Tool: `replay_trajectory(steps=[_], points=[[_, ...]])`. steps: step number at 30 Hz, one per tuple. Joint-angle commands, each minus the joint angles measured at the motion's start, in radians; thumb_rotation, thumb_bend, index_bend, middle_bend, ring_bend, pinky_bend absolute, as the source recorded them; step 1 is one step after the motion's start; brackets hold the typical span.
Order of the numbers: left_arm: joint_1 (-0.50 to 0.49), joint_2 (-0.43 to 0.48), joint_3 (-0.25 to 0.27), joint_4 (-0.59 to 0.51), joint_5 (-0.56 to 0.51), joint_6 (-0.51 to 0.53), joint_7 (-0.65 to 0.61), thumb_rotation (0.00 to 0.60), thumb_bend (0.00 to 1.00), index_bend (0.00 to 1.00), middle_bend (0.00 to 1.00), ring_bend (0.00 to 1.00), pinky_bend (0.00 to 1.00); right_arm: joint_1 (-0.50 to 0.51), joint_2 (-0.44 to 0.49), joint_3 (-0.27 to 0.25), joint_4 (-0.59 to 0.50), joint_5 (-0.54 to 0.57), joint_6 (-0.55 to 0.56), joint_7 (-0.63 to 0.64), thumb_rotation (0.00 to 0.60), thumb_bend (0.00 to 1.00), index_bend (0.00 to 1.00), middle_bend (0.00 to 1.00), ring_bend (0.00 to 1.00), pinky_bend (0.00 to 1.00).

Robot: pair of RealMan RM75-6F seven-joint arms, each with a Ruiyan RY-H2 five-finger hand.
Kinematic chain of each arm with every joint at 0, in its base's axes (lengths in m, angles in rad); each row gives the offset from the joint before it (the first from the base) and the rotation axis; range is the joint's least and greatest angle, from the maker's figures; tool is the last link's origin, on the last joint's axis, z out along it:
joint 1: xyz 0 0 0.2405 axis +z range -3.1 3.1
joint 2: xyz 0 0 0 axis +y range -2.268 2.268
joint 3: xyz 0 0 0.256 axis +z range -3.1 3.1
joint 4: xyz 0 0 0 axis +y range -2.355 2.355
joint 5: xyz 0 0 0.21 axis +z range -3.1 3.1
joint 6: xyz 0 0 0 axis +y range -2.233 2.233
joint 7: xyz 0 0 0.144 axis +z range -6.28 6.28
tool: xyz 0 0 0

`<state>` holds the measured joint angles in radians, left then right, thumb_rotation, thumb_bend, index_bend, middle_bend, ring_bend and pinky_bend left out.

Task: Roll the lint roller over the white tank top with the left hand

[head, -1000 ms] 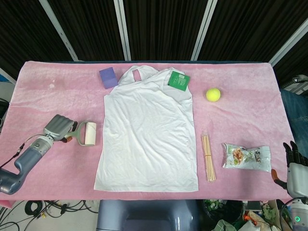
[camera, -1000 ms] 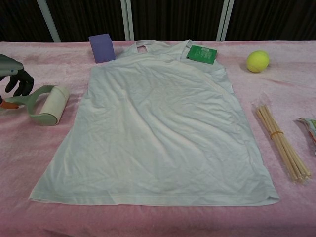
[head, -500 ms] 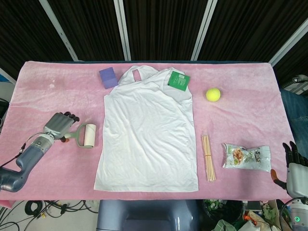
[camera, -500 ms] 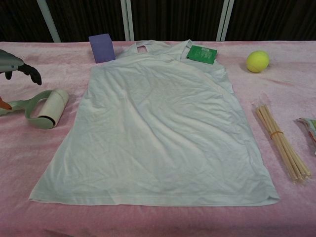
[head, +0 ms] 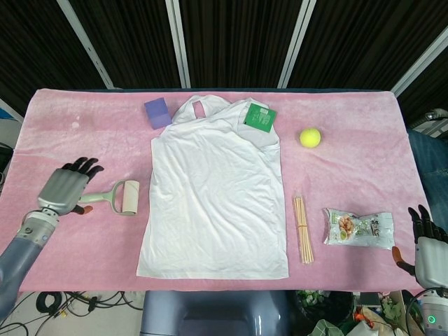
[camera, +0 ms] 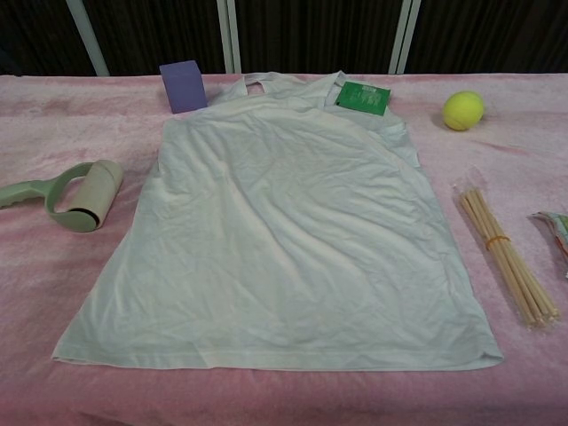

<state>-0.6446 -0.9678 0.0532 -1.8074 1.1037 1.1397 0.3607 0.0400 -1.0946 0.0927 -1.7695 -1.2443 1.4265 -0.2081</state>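
The white tank top (head: 215, 196) (camera: 280, 231) lies flat in the middle of the pink cloth, neck toward the far edge. To its left lies the lint roller (head: 120, 197) (camera: 71, 193), pale green handle pointing left, its roll close to the top's left hem. My left hand (head: 65, 190) is left of the handle, fingers spread, holding nothing; the chest view does not show it. At the bottom right corner of the head view my right hand (head: 427, 241) hangs off the table edge, fingers apart and empty.
A purple block (head: 157, 112) and a green packet (head: 260, 117) sit by the top's shoulders. A tennis ball (head: 310, 137), a bundle of wooden sticks (head: 303, 229) and a snack bag (head: 358, 229) lie to the right.
My left hand has let go of the roller handle, opened its fingers and risen, leaving the chest view. The roller stays on the cloth.
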Motion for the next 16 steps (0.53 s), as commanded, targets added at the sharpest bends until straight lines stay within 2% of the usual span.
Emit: replay_trajectory(steps=[1,4,6,9,16], points=[[0.212,0.049,0.059,-0.066,0.211,0.254,-0.140,0.600,0.13,0.19,0.12,0.06,0.21,0.002,0.003,-0.007,0.006,-0.019,-0.002,0.004,0.600,0.27,0.00,0.00,0.17,0.19],[0.294,0.022,0.109,-0.009,0.295,0.314,-0.218,0.600,0.13,0.19,0.12,0.06,0.16,0.004,0.008,-0.016,0.017,-0.050,0.000,0.007,0.600,0.27,0.00,0.00,0.17,0.19],[0.333,0.003,0.125,0.025,0.317,0.332,-0.249,0.600,0.13,0.19,0.12,0.04,0.09,0.005,0.008,-0.021,0.025,-0.073,0.005,0.005,0.600,0.27,0.00,0.00,0.17,0.19],[0.375,-0.036,0.120,0.079,0.338,0.370,-0.288,0.600,0.13,0.19,0.11,0.00,0.03,0.006,0.008,-0.029,0.035,-0.099,0.009,0.007,0.600,0.27,0.00,0.00,0.17,0.19],[0.413,-0.081,0.089,0.162,0.378,0.406,-0.372,0.600,0.13,0.20,0.11,0.00,0.02,0.006,0.011,-0.032,0.039,-0.108,0.006,0.019,0.600,0.27,0.00,0.00,0.17,0.19]])
